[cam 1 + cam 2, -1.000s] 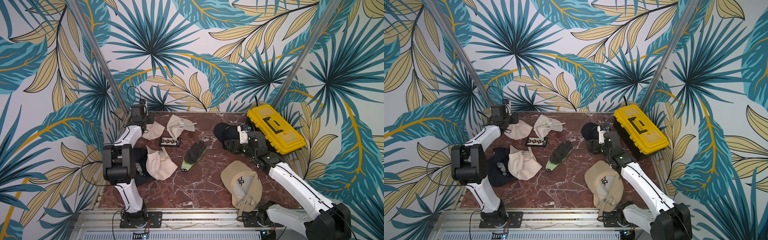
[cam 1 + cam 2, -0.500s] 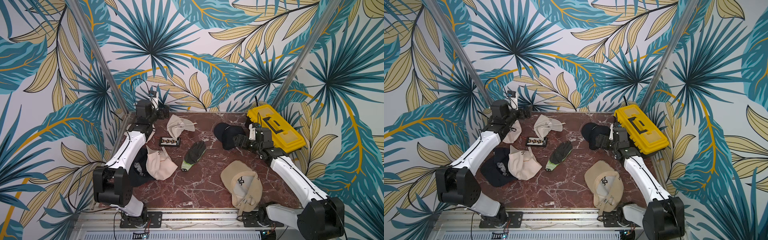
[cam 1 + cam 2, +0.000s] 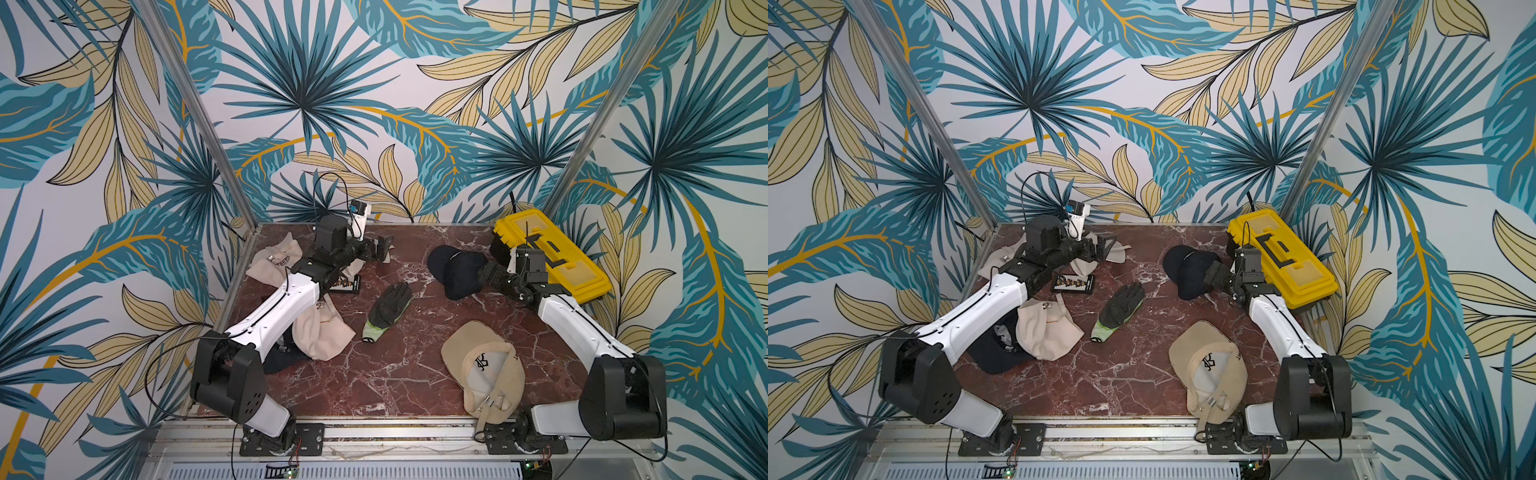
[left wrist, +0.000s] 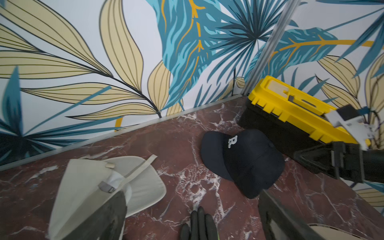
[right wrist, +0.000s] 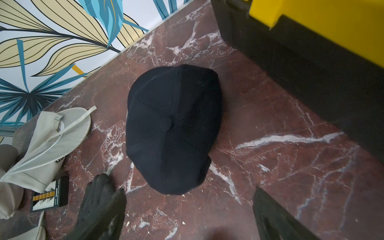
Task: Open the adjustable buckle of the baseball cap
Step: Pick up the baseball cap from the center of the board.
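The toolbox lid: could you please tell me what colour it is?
The lid is bright yellow, on a black base; clearest in the left wrist view.

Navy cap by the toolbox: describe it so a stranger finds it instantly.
Find the yellow toolbox in the far corner. Beside it lies the navy cap, crown up. Unlike the beige caps, it is dark, with a white letter.

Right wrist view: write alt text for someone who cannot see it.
A dark navy cap lies crown-up on the red marble table, in front of the open right gripper. A cream cap and a yellow toolbox flank it.
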